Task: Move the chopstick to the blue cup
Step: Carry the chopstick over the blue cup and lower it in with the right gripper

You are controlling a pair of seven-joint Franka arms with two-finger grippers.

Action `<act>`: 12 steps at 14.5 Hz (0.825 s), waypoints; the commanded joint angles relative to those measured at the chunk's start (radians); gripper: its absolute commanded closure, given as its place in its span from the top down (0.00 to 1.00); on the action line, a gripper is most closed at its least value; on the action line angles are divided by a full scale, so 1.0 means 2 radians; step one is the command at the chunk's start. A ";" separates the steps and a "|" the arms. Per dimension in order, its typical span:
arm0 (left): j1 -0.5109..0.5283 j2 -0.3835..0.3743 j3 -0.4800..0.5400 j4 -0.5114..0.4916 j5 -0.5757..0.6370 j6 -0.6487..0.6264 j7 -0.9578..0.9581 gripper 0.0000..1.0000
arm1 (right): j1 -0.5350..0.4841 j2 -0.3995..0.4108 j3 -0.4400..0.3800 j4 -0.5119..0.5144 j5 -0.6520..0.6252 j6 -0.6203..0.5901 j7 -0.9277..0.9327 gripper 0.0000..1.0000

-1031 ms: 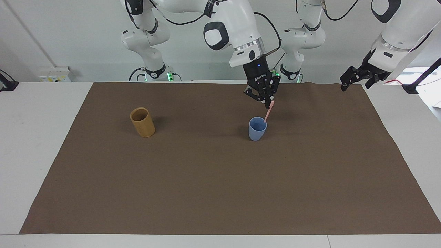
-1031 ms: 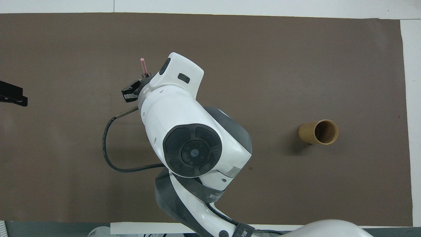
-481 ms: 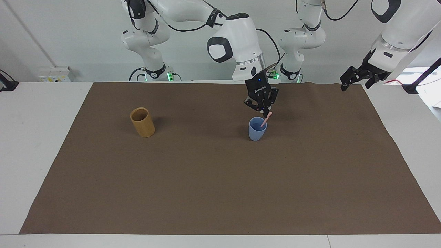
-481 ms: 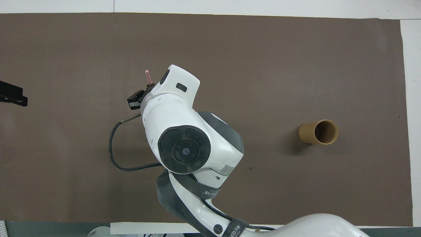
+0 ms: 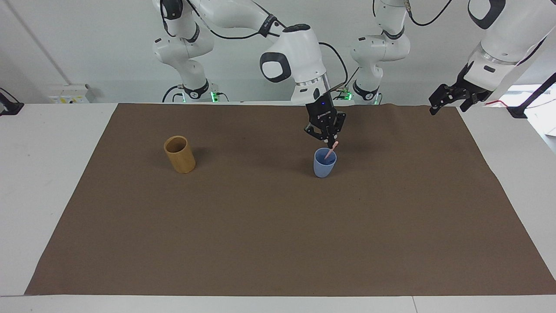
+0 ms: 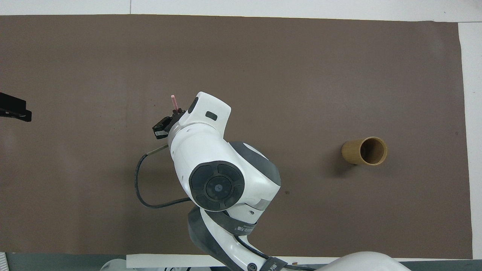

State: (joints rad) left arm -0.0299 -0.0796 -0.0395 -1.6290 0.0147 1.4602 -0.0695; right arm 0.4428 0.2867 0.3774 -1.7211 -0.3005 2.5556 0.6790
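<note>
The blue cup (image 5: pixel 324 162) stands upright on the brown mat, nearer the robots than the mat's middle. The pale pink chopstick (image 5: pixel 330 151) leans with its lower end inside the cup and its top between the fingertips of my right gripper (image 5: pixel 333 144), which is shut on it just above the rim. In the overhead view the right arm hides the cup; only the chopstick's end (image 6: pixel 174 102) pokes out past the right gripper (image 6: pixel 175 110). My left gripper (image 5: pixel 450 98) waits open, raised over the mat's corner at the left arm's end, and shows at the edge of the overhead view (image 6: pixel 15 109).
A taller tan-yellow cylindrical holder (image 5: pixel 179 154) (image 6: pixel 364 151) stands upright on the mat toward the right arm's end. The brown mat (image 5: pixel 278 243) covers most of the white table.
The right gripper has come down over the blue cup with the chopstick, whose lower end has gone deeper into the cup. The left arm has not moved.
</note>
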 commanded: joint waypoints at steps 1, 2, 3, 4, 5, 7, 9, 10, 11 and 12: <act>0.004 -0.006 0.000 -0.002 -0.004 -0.006 0.008 1.00 | -0.003 -0.015 0.000 -0.015 -0.011 0.004 0.016 1.00; 0.004 -0.006 0.000 -0.002 -0.004 -0.006 0.008 1.00 | -0.003 -0.015 0.000 -0.005 -0.010 0.002 0.016 1.00; 0.004 -0.006 0.000 -0.002 -0.004 -0.006 0.008 1.00 | -0.004 -0.015 0.000 0.011 -0.010 -0.006 0.016 1.00; 0.004 -0.006 0.000 -0.002 -0.004 -0.006 0.009 1.00 | -0.007 -0.012 -0.001 0.039 -0.009 -0.030 0.016 1.00; 0.004 -0.006 0.000 -0.002 -0.004 -0.006 0.008 1.00 | -0.010 -0.011 -0.001 0.073 -0.006 -0.065 0.015 1.00; 0.004 -0.006 0.000 -0.002 -0.004 -0.006 0.008 1.00 | -0.014 -0.011 -0.002 0.144 -0.004 -0.164 0.011 1.00; 0.004 -0.006 0.000 -0.002 -0.004 -0.006 0.008 1.00 | -0.036 -0.018 -0.002 0.191 -0.002 -0.274 0.009 1.00; 0.004 -0.006 0.000 -0.002 -0.004 -0.006 0.008 1.00 | -0.055 -0.031 -0.002 0.200 0.007 -0.322 0.008 1.00; 0.004 -0.006 0.000 -0.002 -0.004 -0.006 0.008 1.00 | -0.078 -0.053 -0.004 0.200 0.042 -0.362 0.003 1.00; 0.004 -0.006 0.000 -0.002 -0.004 -0.006 0.008 1.00 | -0.110 -0.070 -0.005 0.199 0.076 -0.394 -0.010 1.00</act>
State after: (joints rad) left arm -0.0299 -0.0796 -0.0394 -1.6290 0.0147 1.4601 -0.0695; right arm 0.3238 0.1985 0.3609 -1.3300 -0.2439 1.8740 0.6816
